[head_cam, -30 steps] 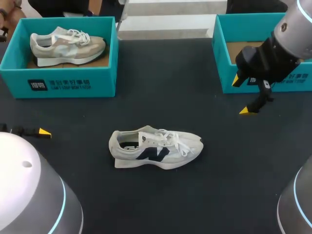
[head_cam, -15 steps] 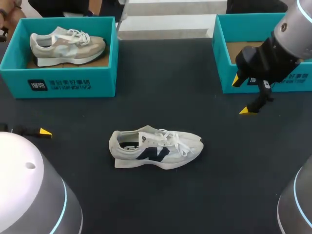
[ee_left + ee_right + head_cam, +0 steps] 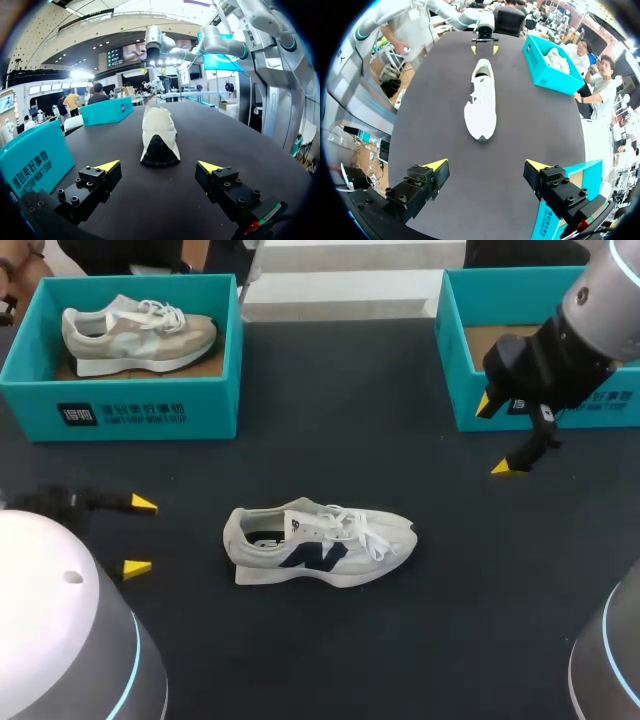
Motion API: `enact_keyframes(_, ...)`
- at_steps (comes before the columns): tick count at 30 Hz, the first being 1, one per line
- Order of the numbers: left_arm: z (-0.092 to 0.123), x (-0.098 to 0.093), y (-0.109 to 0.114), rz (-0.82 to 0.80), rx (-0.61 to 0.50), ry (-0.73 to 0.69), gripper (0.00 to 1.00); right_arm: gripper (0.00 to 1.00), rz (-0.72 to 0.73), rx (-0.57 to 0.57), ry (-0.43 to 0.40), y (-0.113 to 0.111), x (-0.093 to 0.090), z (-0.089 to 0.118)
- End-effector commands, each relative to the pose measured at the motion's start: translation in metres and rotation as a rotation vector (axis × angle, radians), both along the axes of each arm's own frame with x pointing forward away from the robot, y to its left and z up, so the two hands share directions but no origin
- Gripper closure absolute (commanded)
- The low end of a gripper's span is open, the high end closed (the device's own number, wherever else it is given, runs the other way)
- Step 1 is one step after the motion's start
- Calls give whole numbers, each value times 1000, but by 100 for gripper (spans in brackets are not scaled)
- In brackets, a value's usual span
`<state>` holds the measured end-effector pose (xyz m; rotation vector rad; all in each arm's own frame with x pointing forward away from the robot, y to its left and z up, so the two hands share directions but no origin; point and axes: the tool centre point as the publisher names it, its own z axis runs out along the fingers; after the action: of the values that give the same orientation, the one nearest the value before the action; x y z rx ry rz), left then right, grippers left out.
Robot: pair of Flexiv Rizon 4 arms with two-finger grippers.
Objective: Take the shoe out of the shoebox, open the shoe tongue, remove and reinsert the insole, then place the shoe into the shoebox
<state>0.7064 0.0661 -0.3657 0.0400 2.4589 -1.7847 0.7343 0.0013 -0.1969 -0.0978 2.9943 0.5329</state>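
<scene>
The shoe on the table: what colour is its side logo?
The logo is dark navy, clearest in head view.

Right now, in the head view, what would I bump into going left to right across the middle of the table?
left tool → white shoe → right tool

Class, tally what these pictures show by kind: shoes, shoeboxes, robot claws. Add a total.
Shoes: 2, the white fabric sneaker unboxed, the beige sneaker boxed.
Teal cardboard shoeboxes: 2, the left shoebox, the right shoebox.
Yellow-tipped claws: 2, the left claw, the right claw.
Total: 6.
</scene>
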Motion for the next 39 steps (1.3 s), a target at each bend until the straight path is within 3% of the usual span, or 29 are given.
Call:
enact_keyframes(1,-5,4,-29,1,17,1,0,0,0,-1,1,1,1,-1)
enact_keyframes(8,-12,9,-56,3,11,10,0,0,0,-1,1,1,1,-1)
enact_keyframes(22,-28,7,-91,32,14,72,0,0,0,-1,1,1,1,-1)
enact_keyframes(39,-32,3,-123,19,23,90,0,0,0,-1,1,1,1,-1)
